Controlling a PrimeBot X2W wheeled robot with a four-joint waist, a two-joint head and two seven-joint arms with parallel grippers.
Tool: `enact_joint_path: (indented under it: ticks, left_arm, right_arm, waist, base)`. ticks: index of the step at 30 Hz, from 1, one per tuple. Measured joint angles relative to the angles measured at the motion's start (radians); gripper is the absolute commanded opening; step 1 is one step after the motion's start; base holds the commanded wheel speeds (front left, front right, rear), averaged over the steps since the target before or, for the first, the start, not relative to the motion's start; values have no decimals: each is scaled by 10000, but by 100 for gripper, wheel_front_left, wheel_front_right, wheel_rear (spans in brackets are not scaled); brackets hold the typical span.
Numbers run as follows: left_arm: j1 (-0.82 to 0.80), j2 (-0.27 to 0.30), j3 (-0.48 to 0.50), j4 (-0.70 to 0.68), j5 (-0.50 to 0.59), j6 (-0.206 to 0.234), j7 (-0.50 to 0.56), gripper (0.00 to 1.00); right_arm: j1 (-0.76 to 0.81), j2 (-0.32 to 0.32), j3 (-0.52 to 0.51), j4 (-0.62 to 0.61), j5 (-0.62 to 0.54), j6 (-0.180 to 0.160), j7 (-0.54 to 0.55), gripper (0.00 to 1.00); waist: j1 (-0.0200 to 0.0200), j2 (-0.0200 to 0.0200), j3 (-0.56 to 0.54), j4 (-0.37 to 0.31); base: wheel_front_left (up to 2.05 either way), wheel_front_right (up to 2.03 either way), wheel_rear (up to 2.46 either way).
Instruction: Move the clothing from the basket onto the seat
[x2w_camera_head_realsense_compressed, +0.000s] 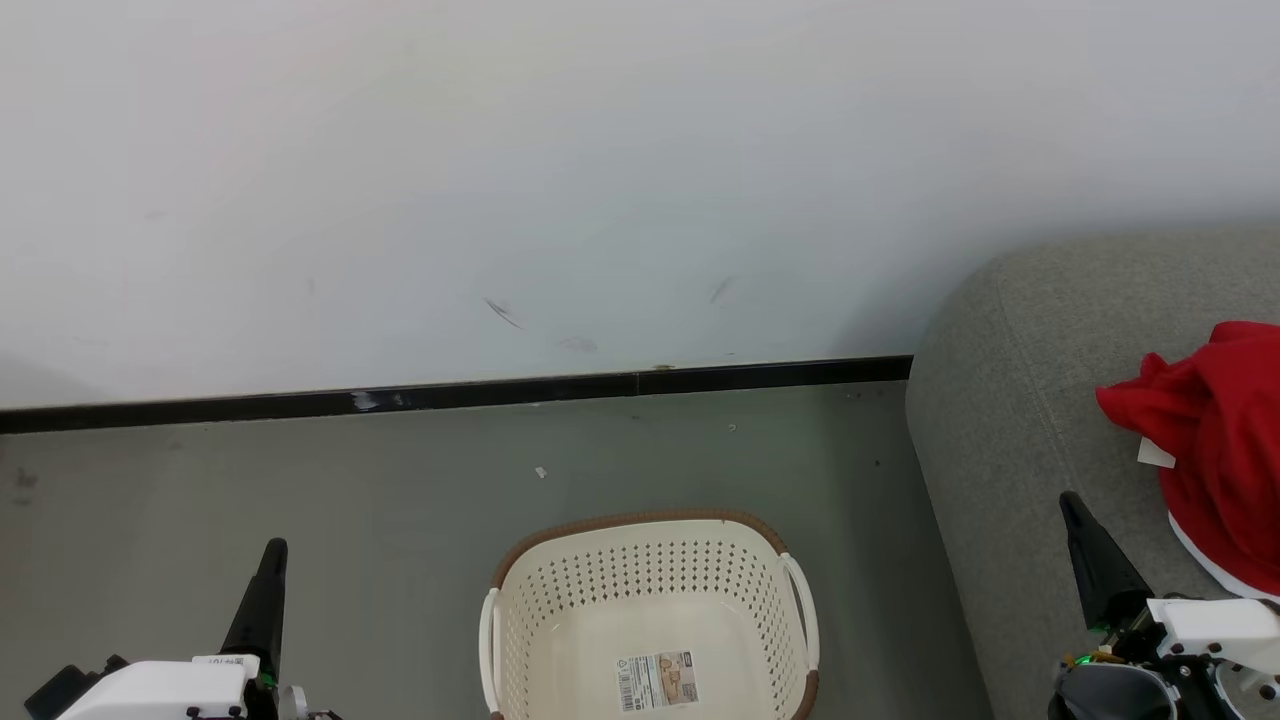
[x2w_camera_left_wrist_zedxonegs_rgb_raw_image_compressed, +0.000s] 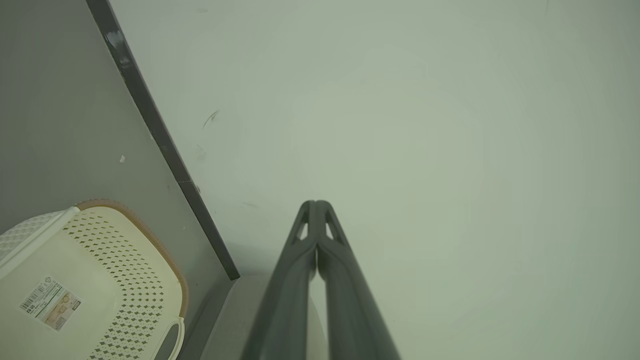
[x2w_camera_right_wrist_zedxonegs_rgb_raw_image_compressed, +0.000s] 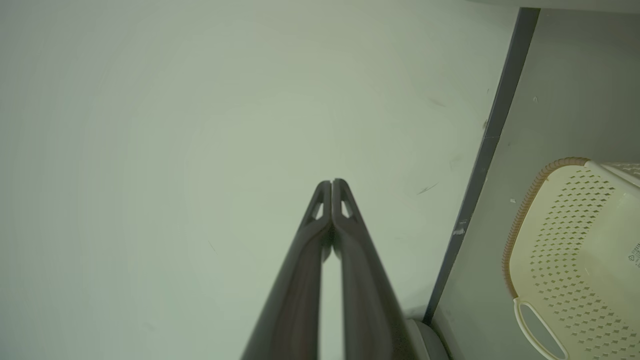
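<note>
The cream basket (x2w_camera_head_realsense_compressed: 640, 520) stands on the floor at the bottom centre; inside it I see only a barcode sticker (x2w_camera_head_realsense_compressed: 656, 681). Red clothing (x2w_camera_head_realsense_compressed: 1220, 440) with white trim and a small white tag lies heaped on the grey seat (x2w_camera_head_realsense_compressed: 1000, 420) at the right edge. Low at the left, my left gripper (x2w_camera_head_realsense_compressed: 272, 548) is shut and holds nothing, well left of the basket. My right gripper (x2w_camera_head_realsense_compressed: 1068, 500) is shut and empty over the seat's front, just left of the clothing. The left wrist view has its shut gripper (x2w_camera_left_wrist_zedxonegs_rgb_raw_image_compressed: 316, 202) and the basket (x2w_camera_left_wrist_zedxonegs_rgb_raw_image_compressed: 130, 215); the right wrist view has its own (x2w_camera_right_wrist_zedxonegs_rgb_raw_image_compressed: 331, 181) and the basket (x2w_camera_right_wrist_zedxonegs_rgb_raw_image_compressed: 520, 220).
A white wall (x2w_camera_head_realsense_compressed: 600, 180) with a black skirting strip (x2w_camera_head_realsense_compressed: 500, 392) runs behind the basket. Grey floor (x2w_camera_head_realsense_compressed: 300, 470) lies open between the left gripper and the basket. A small white scrap (x2w_camera_head_realsense_compressed: 541, 472) lies on the floor.
</note>
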Motion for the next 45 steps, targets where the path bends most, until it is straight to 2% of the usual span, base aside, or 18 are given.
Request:
enact_joint_path:
  ticks: [45]
  left_arm:
    - [-17,-2,12,102,0,-73,15,0]
  right_arm:
    - [-7,-8,4,29,2,0,0,0]
  waist:
    - [-2,0,-2,0]
  base:
    - [0,0,0]
